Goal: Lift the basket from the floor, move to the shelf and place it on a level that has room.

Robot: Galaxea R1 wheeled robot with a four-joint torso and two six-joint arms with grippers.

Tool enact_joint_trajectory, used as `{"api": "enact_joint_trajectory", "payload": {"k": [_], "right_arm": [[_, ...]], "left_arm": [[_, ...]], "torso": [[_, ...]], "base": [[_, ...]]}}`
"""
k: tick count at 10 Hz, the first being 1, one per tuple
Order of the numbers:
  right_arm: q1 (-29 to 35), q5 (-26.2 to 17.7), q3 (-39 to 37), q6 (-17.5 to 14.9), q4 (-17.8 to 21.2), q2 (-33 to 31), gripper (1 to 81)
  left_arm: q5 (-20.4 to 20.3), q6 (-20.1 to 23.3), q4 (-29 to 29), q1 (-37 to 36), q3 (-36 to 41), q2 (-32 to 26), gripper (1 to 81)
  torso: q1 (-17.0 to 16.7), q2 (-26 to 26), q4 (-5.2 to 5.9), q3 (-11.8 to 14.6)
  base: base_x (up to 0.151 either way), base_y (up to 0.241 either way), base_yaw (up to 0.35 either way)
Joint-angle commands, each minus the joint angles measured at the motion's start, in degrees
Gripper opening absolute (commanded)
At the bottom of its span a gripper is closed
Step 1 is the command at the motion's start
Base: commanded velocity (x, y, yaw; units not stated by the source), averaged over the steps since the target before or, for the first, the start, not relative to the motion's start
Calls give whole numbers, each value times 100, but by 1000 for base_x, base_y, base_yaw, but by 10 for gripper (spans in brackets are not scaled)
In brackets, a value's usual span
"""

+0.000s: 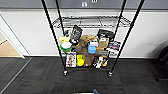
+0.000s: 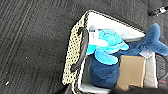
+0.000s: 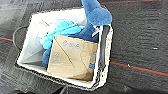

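Facing the shelf [image 1: 91, 37] from my head camera, I see its black poles rising against a white wall, its castors on the dark floor [image 1: 37, 80]; an upper wire level [image 1: 92, 22] lies bare, while the tiers below it are crowded with boxes, a green bowl [image 1: 66, 46], a blue lid [image 1: 91, 49] and yellow items; a strip of tan wood flooring [image 1: 7, 48] shows at far left beyond a doorway.

Looking down from my left wrist, I see the basket [image 2: 72, 50] over the carpet, its perforated cream side and a dark handle [image 2: 81, 50] turned toward this camera; inside lie a light-blue plush turtle [image 2: 107, 43], a dark-blue plush [image 2: 102, 72] whose tail [image 2: 153, 41] hangs over the far rim, and a brown box [image 2: 131, 72] just beside them; my left hand is spread, not pinching the handle.

Looking down from my right wrist, I see the same basket [image 3: 32, 47] from the other side, its white lining showing; a brown paper bag [image 3: 71, 57] leans against the near wall, the turtle [image 3: 57, 31] lies behind it, and the dark-blue tail [image 3: 96, 12] sticks up past the rim; a second dark handle [image 3: 103, 47] is on the basket's left end; thin red lines [image 3: 140, 68] cross the carpet; my right hand is spread too.
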Motion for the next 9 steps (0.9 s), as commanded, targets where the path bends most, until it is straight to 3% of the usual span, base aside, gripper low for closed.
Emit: {"api": "enact_joint_trajectory", "payload": {"k": [1,4,5,7,9], "right_arm": [[650,-255,18,25,65,-41,811],[703,-255,9,122,65,-50,811],[703,-255,18,131,66,-41,811],[755,-255,35,131,109,-41,811],[816,-255,53,131,196,-41,811]], "left_arm": [[389,-12,-49,-709,-28,-143,811],[547,-20,-66,-876,-133,-99,811],[556,-20,-101,-903,-133,-81,811],[565,-20,-67,-982,-133,-64,811],[749,-29,-92,-1149,-133,-99,811]], "torso": [[354,-547,0,0],[726,-1144,0,0],[861,-1358,0,-536],[1030,-1633,0,-620],[1254,-1987,0,-950]], "base": [[0,0,0],[0,0,0],[0,0,0],[0,0,0],[0,0,0]]}}
